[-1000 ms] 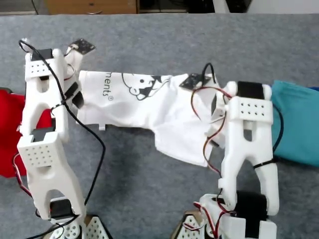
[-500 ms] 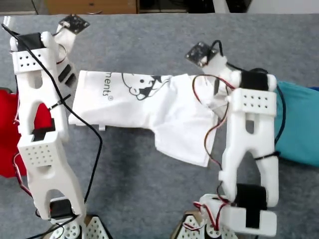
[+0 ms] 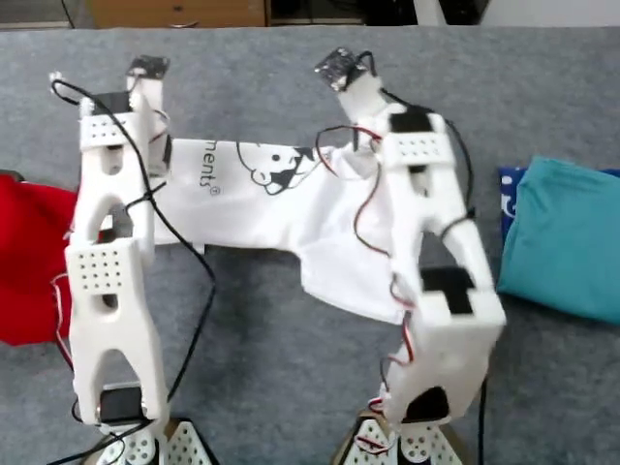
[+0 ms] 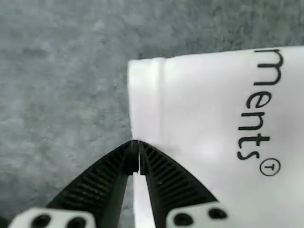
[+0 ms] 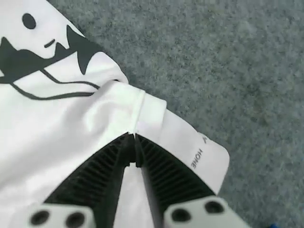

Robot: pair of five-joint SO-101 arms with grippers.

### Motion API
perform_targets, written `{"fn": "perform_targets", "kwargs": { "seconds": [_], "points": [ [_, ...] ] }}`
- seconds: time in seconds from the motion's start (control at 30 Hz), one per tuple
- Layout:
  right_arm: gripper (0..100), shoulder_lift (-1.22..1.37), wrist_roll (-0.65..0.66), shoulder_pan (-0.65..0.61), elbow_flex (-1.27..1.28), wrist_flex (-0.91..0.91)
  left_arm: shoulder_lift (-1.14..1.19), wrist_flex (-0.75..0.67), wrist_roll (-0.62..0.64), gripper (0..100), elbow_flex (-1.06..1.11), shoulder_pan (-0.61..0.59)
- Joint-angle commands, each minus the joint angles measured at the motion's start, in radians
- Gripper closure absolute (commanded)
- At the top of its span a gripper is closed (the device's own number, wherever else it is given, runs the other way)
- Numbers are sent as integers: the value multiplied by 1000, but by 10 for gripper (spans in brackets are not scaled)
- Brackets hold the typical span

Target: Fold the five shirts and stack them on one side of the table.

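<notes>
1. A white shirt (image 3: 262,208) with a cartoon print is lying spread across the middle of the grey table (image 3: 262,387), between the two arms, with a loose flap trailing toward the near side.
2. The left gripper (image 4: 137,154) is pinching the shirt's left edge, its jaws drawn together with a strip of white cloth between them.
3. The right gripper (image 5: 131,142) is nipping a raised fold at the shirt's far right corner, its jaws likewise closed on fabric.
4. A red shirt (image 3: 29,252) is lying at the left edge, and a teal shirt (image 3: 567,242), apparently folded, is sitting at the right.
5. The white shirt's fold appears to be just getting under way. The next move is likely calling for both arms to lift together and carry the held edge evenly toward the near side, keeping the cloth taut.
</notes>
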Motion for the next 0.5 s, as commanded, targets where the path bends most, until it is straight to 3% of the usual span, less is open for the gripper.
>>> {"fn": "perform_targets", "kwargs": {
  "seconds": [0.0, 0.3, 0.47],
  "points": [
    [996, 143, -6, 7, -182, -11, 27, -15, 8, 981, -68, 26],
    [996, 475, -3, 145, -634, 262, 147, -8, 8, 981, -235, -55],
    [996, 567, -3, 160, -880, 407, 151, 0, -25, 982, -292, -95]
  ]
}}
